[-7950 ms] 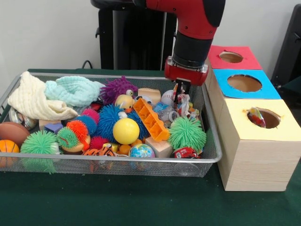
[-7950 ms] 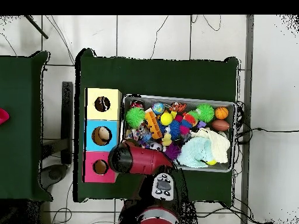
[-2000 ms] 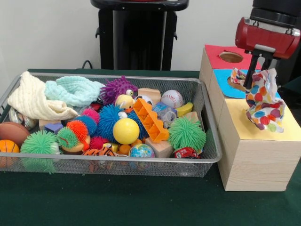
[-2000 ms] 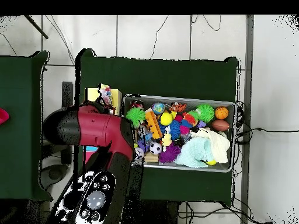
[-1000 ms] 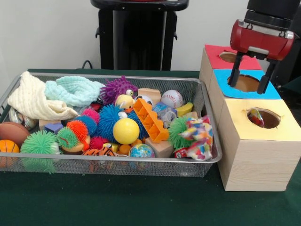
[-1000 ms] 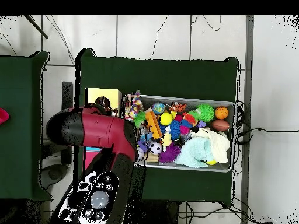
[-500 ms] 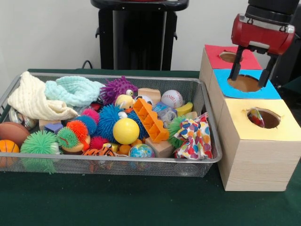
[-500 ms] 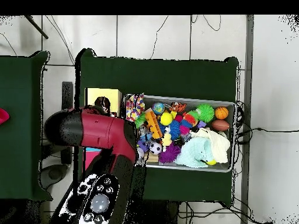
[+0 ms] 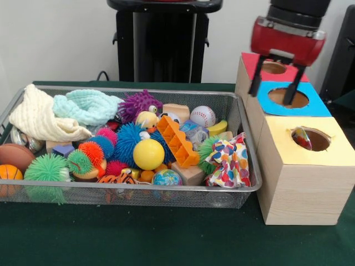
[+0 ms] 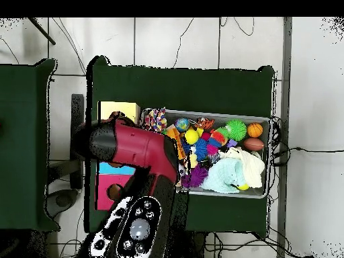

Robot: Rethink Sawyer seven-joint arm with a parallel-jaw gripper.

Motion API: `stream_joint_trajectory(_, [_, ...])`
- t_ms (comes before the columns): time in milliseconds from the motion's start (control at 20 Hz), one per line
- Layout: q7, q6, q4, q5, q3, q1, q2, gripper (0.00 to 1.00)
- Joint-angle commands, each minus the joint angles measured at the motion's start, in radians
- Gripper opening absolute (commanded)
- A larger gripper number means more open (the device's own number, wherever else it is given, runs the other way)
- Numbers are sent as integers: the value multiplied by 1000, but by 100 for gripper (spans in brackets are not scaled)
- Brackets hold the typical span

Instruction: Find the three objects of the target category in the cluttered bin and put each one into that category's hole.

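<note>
Dotted cloth (image 9: 229, 162) on bin (image 9: 250, 183) edge

- The basket (image 9: 244, 138) is silver wire mesh.
- The polka-dot cloth (image 9: 230, 162) looks thin, soft and crumpled.
- The box (image 9: 302, 188) has pale wood-grain sides and a matt yellow top.
- The yellow ball (image 9: 148, 154) is smooth and glossy.
- The table cover (image 9: 138, 235) is matt green cloth.
</note>
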Motion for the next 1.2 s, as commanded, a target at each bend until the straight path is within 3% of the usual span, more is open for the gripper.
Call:
stream_joint_trajectory(50, [58,-24,38,-17,158,-117,54,100])
stream_joint_trajectory(950, [108,-183,185,-38,257,-158,70,100])
stream_joint_trajectory(1200, [111,-223,194,-42,275,-170,82,100])
